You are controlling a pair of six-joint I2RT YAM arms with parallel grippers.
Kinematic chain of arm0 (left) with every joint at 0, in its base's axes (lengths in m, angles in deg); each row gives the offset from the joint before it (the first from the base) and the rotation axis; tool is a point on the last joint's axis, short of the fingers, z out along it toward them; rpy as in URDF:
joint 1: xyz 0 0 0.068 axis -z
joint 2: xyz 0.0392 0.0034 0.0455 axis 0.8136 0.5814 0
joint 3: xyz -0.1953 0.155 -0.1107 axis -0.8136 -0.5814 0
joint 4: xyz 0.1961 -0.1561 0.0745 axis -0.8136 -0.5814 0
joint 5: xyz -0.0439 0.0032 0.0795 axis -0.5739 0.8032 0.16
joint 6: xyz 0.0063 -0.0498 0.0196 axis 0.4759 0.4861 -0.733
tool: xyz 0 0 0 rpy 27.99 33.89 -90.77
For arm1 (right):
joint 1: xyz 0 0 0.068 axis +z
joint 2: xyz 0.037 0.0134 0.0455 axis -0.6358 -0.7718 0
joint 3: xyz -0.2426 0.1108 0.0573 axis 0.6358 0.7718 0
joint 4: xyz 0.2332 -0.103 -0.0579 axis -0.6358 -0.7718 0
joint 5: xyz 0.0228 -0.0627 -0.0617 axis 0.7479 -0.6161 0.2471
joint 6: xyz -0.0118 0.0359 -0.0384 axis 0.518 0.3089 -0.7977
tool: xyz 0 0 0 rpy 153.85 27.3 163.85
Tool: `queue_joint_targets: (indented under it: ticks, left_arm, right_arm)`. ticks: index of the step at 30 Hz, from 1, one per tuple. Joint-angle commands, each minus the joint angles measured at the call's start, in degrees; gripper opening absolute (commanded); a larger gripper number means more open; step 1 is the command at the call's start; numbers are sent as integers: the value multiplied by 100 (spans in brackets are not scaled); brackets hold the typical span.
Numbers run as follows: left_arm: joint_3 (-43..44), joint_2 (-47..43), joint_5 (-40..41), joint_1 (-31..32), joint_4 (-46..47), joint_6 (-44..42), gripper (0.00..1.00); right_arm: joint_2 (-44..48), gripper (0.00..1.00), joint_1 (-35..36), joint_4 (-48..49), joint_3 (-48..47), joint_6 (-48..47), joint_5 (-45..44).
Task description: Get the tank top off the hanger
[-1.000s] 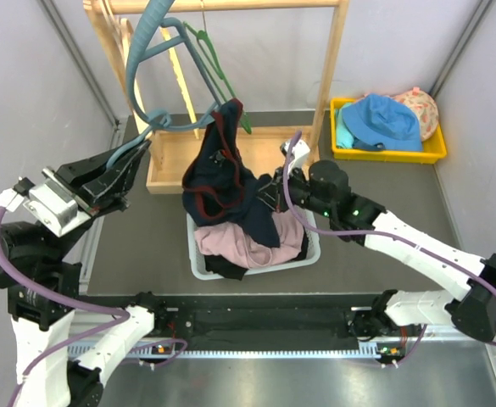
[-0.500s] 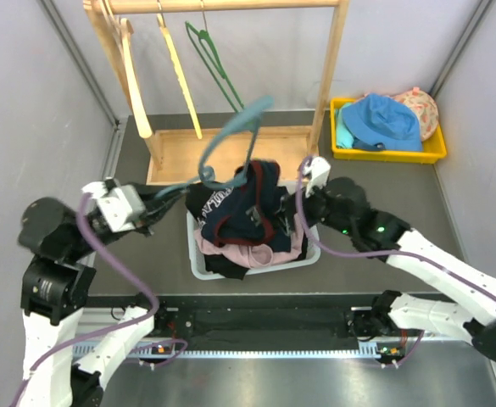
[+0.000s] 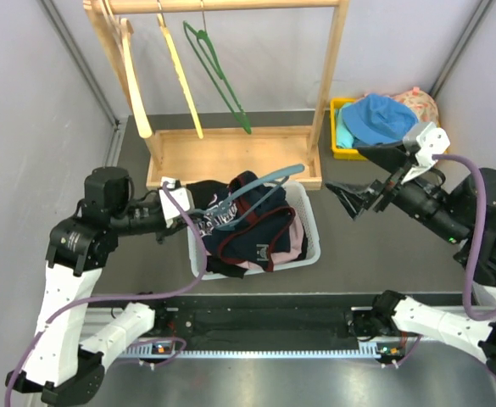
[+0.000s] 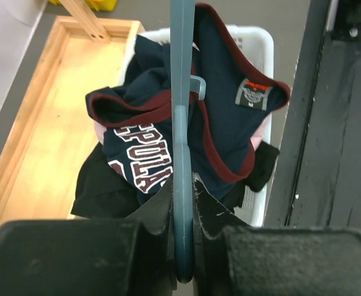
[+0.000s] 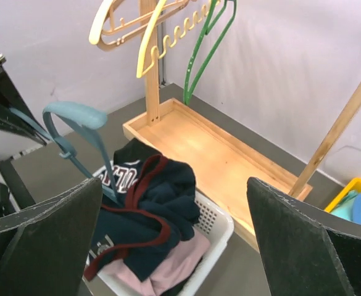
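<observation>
Tank top (image 3: 246, 227) in basket (image 3: 312, 246) beside left hand (image 4: 183, 192) gripping hanger (image 3: 269, 180); right hand (image 5: 174, 185) splayed.

My left hand (image 4: 183, 197) fills the bottom of its own camera as a dark blur. Where its fingers (image 4: 149, 217) pinch the blue hanger (image 4: 182, 92), the bar's lower end sticks out, and the upper end runs off the top edge. The print on the navy tank top (image 4: 223, 142) is folded mid-word, and its neck label (image 4: 253, 94) is too small to read. A pink garment (image 5: 168, 262) and a black garment (image 4: 97, 188) lie mostly buried, covering much of the white basket (image 4: 254, 43). My right hand (image 5: 174, 185), spread wide, is cropped by the bottom edge. The yellow bin (image 5: 339, 196) is cut by the right edge.
</observation>
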Motion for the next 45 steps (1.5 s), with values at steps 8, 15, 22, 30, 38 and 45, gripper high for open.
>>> queue_joint_targets:
  ticks: [8, 15, 22, 30, 38, 45]
  left_arm:
    - [660, 442, 216, 12, -1862, -1751, 0]
    - [581, 521, 560, 48, -1951, -1866, 0]
    - [520, 539, 393, 100, -1503, -1637, 0]
    - [440, 610, 489, 337, -1169, -1409, 0]
    - [520, 583, 507, 399, -1151, -1382, 0]
    - [528, 592, 455, 461, -1116, -1339, 0]
  right_arm:
    - [-1270, 99, 107, -897, -1688, -1375, 1966]
    - [-2009, 94, 722, -818, -2357, -1771, 2257]
    - [-2906, 91, 1636, -1705, -3429, -2465, 1686]
    - [-3056, 84, 1874, -2190, -3273, -2457, 1607]
    - [-3065, 75, 1874, -2568, -2982, -2352, 1308]
    - [-3100, 57, 1874, -2586, -2771, -2334, 1202]
